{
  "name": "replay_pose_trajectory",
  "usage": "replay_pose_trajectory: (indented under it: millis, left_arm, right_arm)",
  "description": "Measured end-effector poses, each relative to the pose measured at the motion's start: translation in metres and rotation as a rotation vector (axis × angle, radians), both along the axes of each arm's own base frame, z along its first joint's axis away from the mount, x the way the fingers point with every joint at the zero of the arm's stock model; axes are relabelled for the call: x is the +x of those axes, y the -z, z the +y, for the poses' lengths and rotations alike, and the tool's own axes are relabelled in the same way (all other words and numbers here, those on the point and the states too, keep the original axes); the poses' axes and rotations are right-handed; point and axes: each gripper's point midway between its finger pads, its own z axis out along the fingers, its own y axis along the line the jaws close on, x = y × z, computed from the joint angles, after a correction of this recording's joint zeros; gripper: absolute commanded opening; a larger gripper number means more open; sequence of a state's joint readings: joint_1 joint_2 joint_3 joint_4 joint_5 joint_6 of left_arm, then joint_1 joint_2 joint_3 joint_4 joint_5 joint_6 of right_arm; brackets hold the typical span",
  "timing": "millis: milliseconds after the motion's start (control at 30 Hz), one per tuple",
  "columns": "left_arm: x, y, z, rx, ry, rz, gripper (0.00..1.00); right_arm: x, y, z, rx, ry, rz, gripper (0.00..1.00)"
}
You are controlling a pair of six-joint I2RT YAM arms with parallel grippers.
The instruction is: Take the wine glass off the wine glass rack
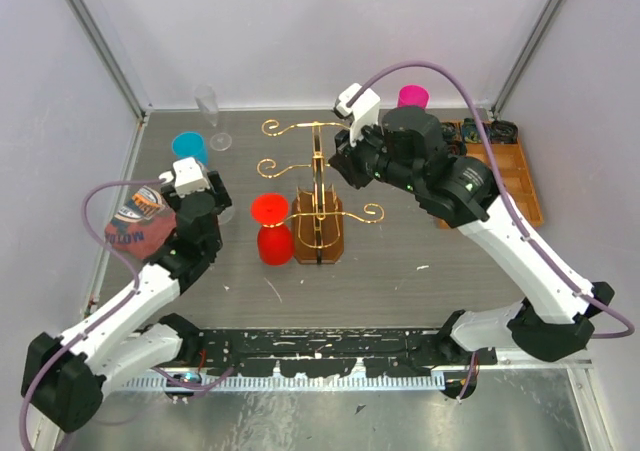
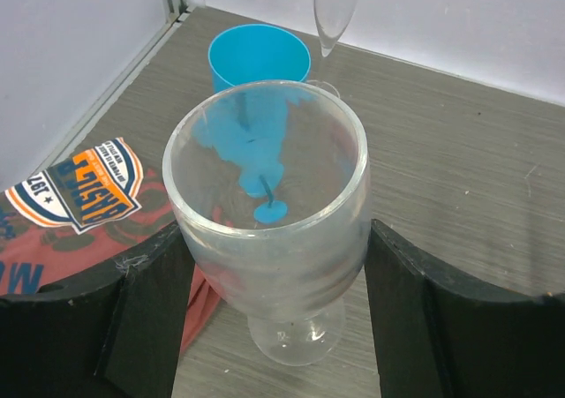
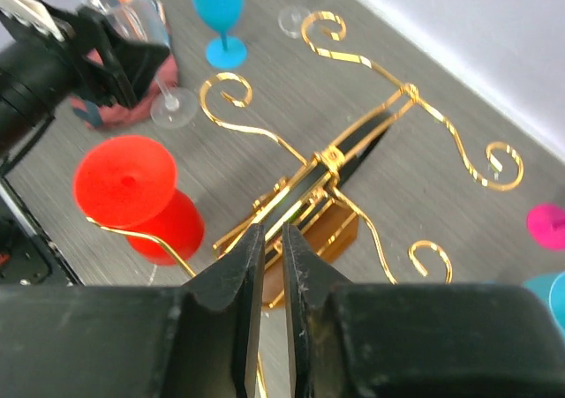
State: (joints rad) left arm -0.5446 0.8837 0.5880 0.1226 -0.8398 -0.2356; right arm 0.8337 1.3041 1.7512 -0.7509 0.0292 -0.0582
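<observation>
The gold wire wine glass rack [image 1: 318, 199] stands mid-table on its brown base; it also shows in the right wrist view [image 3: 388, 111]. A red wine glass [image 1: 271, 228] hangs upside down from a lower left arm [image 3: 132, 191]. My left gripper [image 1: 207, 209] is shut on the bowl of a clear wine glass [image 2: 269, 204], left of the rack. The glass's foot [image 2: 296, 332] is above the table surface. My right gripper [image 1: 342, 161] is over the rack's top, its fingers [image 3: 252, 257] nearly together with nothing between them.
A blue cup [image 1: 189, 148] and a clear flute [image 1: 209, 111] stand at the back left. A red cloth with an orange patch [image 1: 138, 221] lies by the left arm. A pink cup [image 1: 413, 97] and a wooden tray [image 1: 520, 176] are at the back right.
</observation>
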Motion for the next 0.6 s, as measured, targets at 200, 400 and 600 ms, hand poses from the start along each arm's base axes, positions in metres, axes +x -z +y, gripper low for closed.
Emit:
replay_pose_trajectory:
  millis: [200, 400, 600]
  left_arm:
    - [0.022, 0.022, -0.009, 0.061, -0.022, 0.008, 0.60]
    - [0.033, 0.035, -0.008, 0.094, -0.065, -0.011, 0.60]
    - [0.041, 0.050, -0.006, 0.100, -0.094, -0.017, 0.60]
  right_arm:
    - [0.015, 0.032, -0.013, -0.063, 0.056, 0.072, 0.20]
    - [0.017, 0.030, -0.015, -0.057, 0.063, 0.068, 0.20]
    - [0.016, 0.026, -0.020, -0.049, 0.071, 0.061, 0.20]
